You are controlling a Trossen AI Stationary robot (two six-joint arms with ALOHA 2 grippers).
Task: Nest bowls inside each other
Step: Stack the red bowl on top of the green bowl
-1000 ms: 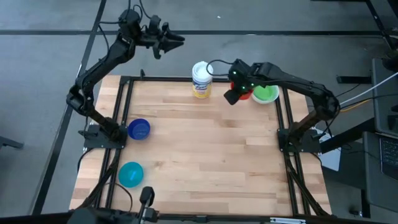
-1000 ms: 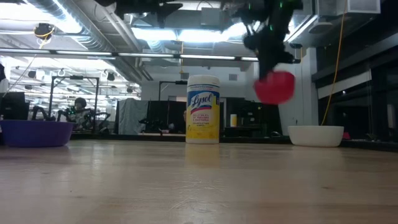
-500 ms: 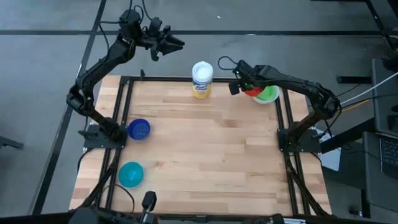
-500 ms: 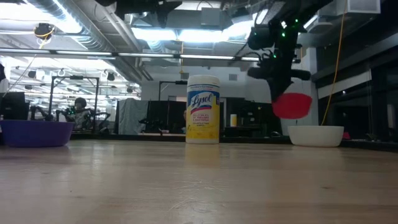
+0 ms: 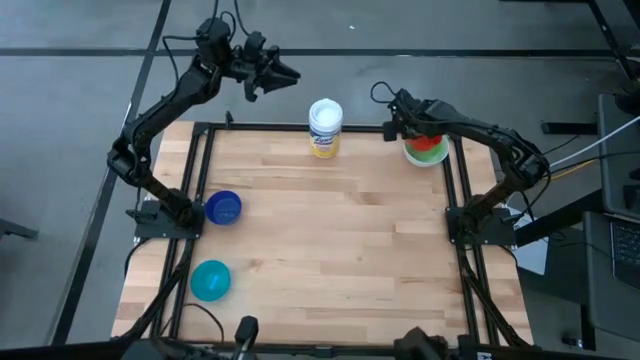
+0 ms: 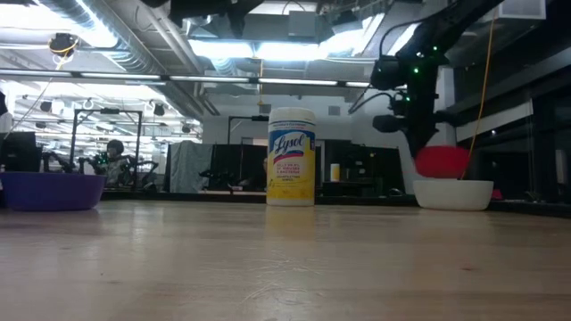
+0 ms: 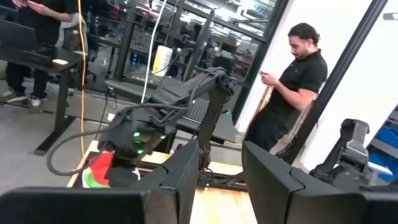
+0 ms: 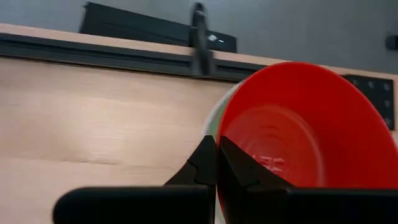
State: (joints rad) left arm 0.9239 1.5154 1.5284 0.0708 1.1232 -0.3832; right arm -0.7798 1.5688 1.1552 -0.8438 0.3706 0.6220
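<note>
My right gripper (image 5: pixel 408 127) is shut on a red bowl (image 5: pixel 428 143) at the table's far right corner. It holds the bowl just above a green bowl (image 5: pixel 437 156) that sits inside a white bowl (image 6: pixel 453 193). In the low view the red bowl (image 6: pixel 443 162) hangs at the white bowl's rim. A dark blue bowl (image 5: pixel 222 208) and a teal bowl (image 5: pixel 210 280) stand on the table's left side. My left gripper (image 5: pixel 287 75) is raised beyond the far left edge, open (image 7: pixel 221 180) and empty. My right gripper pinches the red bowl's rim (image 8: pixel 219 134) on the side toward the table's left, one finger (image 8: pixel 239 168) inside the bowl and one outside. The fingers slant down from the left. The bowl sits nearly upright over the green bowl; whether they touch I cannot tell.
A tall white canister with a yellow label (image 5: pixel 325 128) stands at the far edge, left of the right gripper. Black frame rails (image 5: pixel 460 190) run along the table's sides. A person (image 7: pixel 292 87) stands in the room beyond the table.
My right gripper has carried the red bowl toward the table's right edge and down, from beside the canister to just over the green bowl. The wrist has rolled, and the bowl has turned from tipped on its side to nearly upright.
</note>
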